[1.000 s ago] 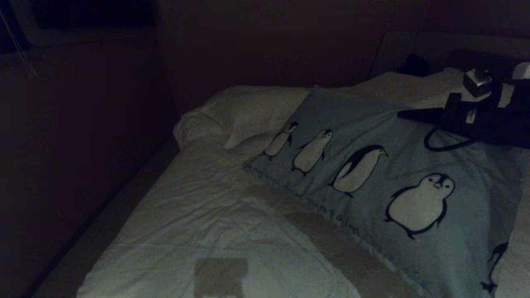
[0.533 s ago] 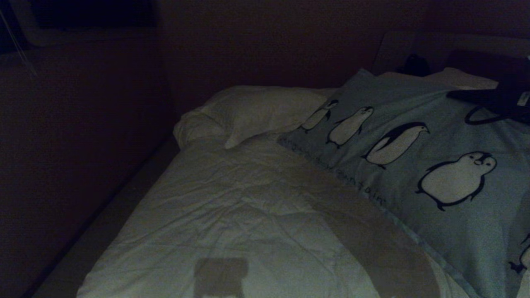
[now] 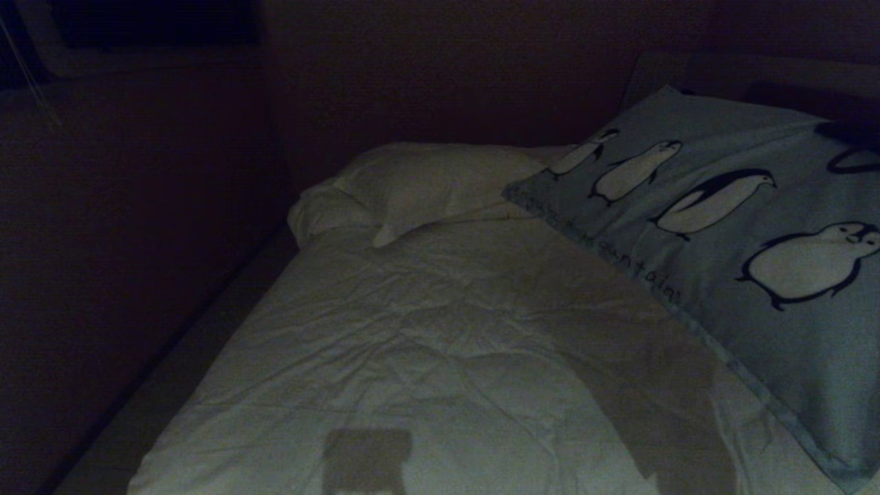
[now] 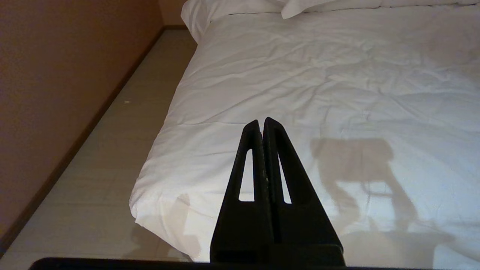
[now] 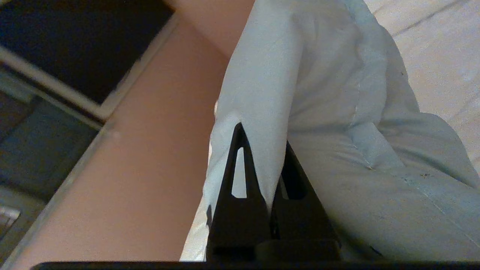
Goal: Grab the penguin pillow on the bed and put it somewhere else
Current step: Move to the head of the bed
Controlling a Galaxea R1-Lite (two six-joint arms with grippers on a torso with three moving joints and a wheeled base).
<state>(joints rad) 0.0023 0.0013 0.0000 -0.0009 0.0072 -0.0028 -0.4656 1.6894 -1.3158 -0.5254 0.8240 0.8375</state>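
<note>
Our right gripper [image 5: 262, 176] has its jaws clamped on the penguin pillow [image 3: 722, 227], upper right, lifting it clear of the bed [image 3: 426, 330]; left gripper [image 4: 262, 129] idles, jaws closed.

The penguin pillow [image 3: 722, 227] is running off my head view at three o'clock, its fabric [image 5: 262, 112] covering my right gripper [image 5: 262, 129] tips.

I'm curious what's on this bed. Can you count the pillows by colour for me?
Grey-blue penguin pillow, pinched in the shut right gripper: 1
Plain white pillows at the head of the bed: at least 1; it is too dark to tell more apart
Total: at least 2 pillows
</note>
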